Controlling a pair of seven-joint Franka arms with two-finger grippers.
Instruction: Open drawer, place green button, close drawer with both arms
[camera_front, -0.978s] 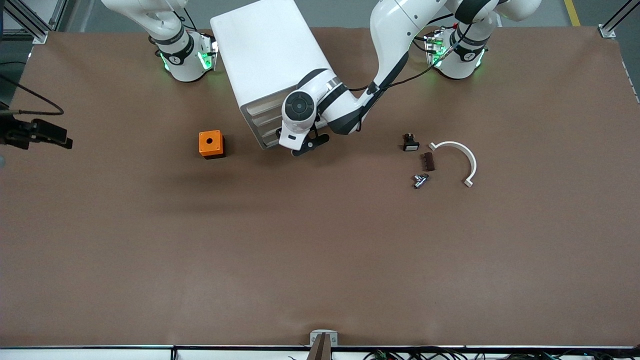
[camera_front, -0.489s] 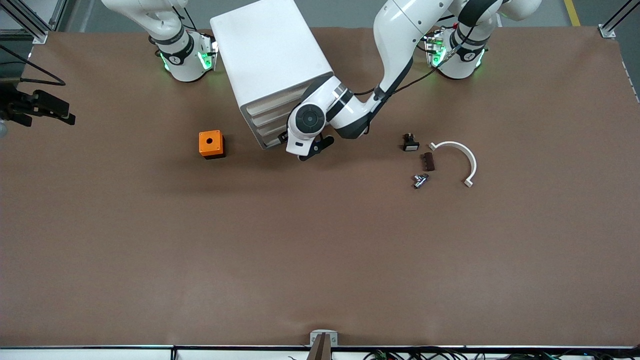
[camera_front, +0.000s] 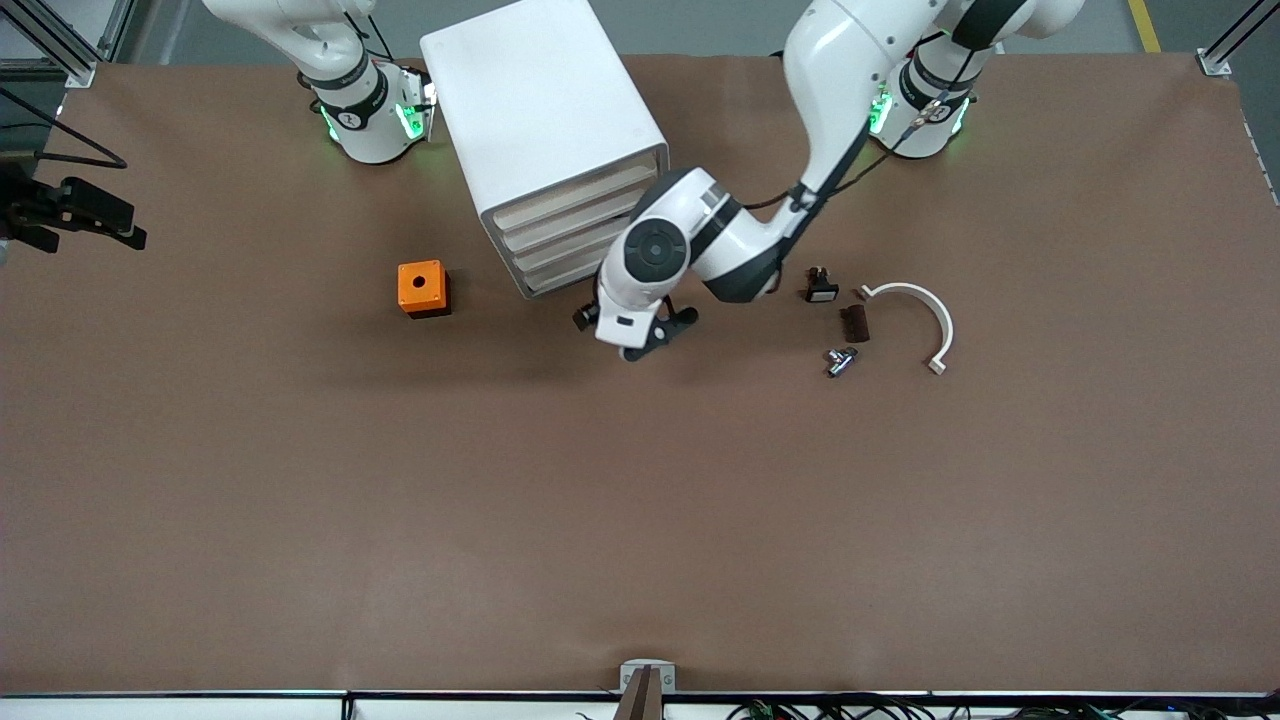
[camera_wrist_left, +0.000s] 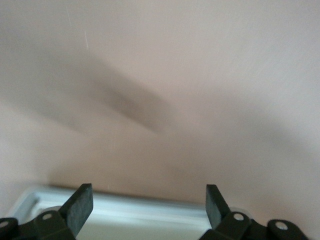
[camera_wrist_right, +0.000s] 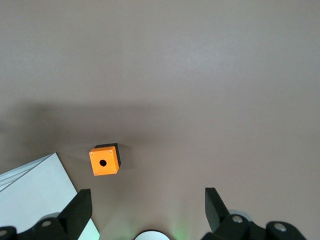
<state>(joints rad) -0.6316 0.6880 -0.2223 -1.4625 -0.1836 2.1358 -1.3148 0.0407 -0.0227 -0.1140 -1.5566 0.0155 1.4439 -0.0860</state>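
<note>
Left gripper (camera_front: 640, 338) fingers apart over desk (camera_front: 640, 500) before closed drawer (camera_front: 555, 268); handle may be missed; right gripper (camera_wrist_right: 145, 207) spread, waiting.

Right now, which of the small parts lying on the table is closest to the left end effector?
The black button with white face, farthest from the front camera of that cluster, lies nearest the left end effector; the metal fitting and curved white bracket sit farther away.

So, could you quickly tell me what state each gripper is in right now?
Left gripper: open, empty, over the table in front of the cabinet.
Right gripper: open, empty, waiting.
</note>
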